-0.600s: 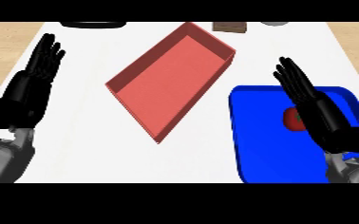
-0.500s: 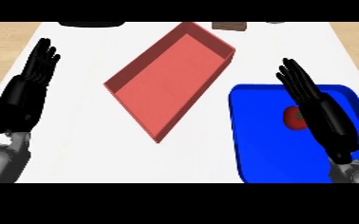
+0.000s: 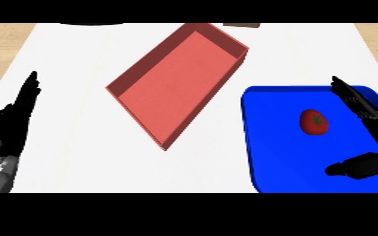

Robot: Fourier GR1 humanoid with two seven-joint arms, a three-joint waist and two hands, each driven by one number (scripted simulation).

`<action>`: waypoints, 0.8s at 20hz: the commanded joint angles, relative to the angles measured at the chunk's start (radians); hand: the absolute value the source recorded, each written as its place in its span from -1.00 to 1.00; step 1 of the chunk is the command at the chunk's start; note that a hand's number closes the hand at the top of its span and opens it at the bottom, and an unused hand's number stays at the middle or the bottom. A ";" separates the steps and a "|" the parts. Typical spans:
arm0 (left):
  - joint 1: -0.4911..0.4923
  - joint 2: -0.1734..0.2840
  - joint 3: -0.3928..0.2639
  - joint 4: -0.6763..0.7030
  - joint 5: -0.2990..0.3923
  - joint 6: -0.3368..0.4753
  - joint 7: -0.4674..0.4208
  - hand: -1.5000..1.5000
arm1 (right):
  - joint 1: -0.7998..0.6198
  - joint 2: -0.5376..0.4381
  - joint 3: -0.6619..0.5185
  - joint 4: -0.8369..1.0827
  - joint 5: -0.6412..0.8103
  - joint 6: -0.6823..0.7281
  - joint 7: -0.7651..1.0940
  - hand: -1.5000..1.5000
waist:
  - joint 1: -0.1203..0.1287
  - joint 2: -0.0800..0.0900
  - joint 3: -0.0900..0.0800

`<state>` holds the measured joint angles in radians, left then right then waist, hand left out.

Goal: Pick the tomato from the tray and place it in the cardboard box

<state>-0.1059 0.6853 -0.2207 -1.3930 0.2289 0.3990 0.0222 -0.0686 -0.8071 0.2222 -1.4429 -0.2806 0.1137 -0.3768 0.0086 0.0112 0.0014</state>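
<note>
White worktop fills the view from the near edge to the far one. Nearest me on the right, my right hand comes in over the near right part of a bright blue tray. Its thumb juts left above the tray floor, and its straight fingers run up along the tray's right side, so the hand is spread wide and holds nothing. Between thumb and fingers, a little to their left, the red tomato with its green stem cap lies on the tray floor, apart from the hand as far as I can tell. At the left edge of the view, my left hand rests open, fingers straight and pointing away from me, well apart from everything else. Farther out, in the middle of the worktop, the cardboard box sits turned on a slant, a shallow reddish open box with low walls. Its near corner points toward me, and its right side lies near the tray's far left corner without touching it. Something brown shows at the far edge, cut off by the frame.
</note>
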 commanded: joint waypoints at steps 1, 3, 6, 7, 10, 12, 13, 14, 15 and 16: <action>0.010 0.002 -0.007 0.043 -0.027 0.013 0.020 0.00 | 0.057 0.045 -0.064 0.217 -0.079 0.135 -0.277 -1.00 | -0.004 0.006 0.008; -0.026 -0.016 -0.009 0.082 -0.037 0.010 0.017 0.00 | 0.035 0.087 -0.055 0.298 -0.054 0.196 -0.418 -1.00 | -0.004 0.004 0.005; -0.025 -0.052 -0.024 0.105 -0.055 0.011 -0.013 0.00 | -0.061 0.046 -0.071 0.500 0.044 0.280 -0.582 -1.00 | 0.019 0.004 0.004; -0.028 -0.025 -0.008 0.110 -0.063 0.012 -0.015 0.00 | -0.047 0.032 -0.066 0.536 0.112 0.243 -0.656 -1.00 | 0.020 0.003 0.005; -0.027 -0.008 -0.011 0.083 -0.054 -0.030 0.005 0.00 | -0.137 -0.050 -0.062 0.607 0.216 0.177 -0.652 -1.00 | 0.028 -0.001 0.003; -0.023 -0.038 -0.024 0.098 -0.071 -0.009 -0.025 0.00 | -0.195 -0.109 -0.012 0.600 0.314 0.123 -0.584 -1.00 | 0.043 0.002 0.002; -0.031 -0.025 -0.009 0.118 -0.070 -0.016 -0.017 0.00 | -0.187 -0.119 0.018 0.611 0.353 0.138 -0.609 -1.00 | 0.030 0.000 0.001; -0.064 -0.034 -0.008 0.135 -0.065 -0.025 0.010 0.00 | -0.225 -0.145 0.030 0.610 0.374 0.158 -0.587 -1.00 | 0.022 0.000 0.000; -0.022 -0.044 -0.019 0.074 -0.078 0.000 0.008 0.00 | -0.258 -0.121 0.044 0.641 0.405 0.140 -0.573 -1.00 | 0.033 -0.004 0.001; -0.022 -0.059 -0.020 0.108 -0.080 -0.010 -0.027 0.00 | -0.297 -0.147 0.057 0.653 0.426 0.176 -0.570 -1.00 | 0.032 -0.002 0.000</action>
<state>-0.1350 0.6456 -0.2371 -1.2918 0.1599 0.3914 0.0129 -0.2707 -0.9036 0.2322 -0.8557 0.0358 0.2412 -0.9068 0.0368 0.0107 0.0031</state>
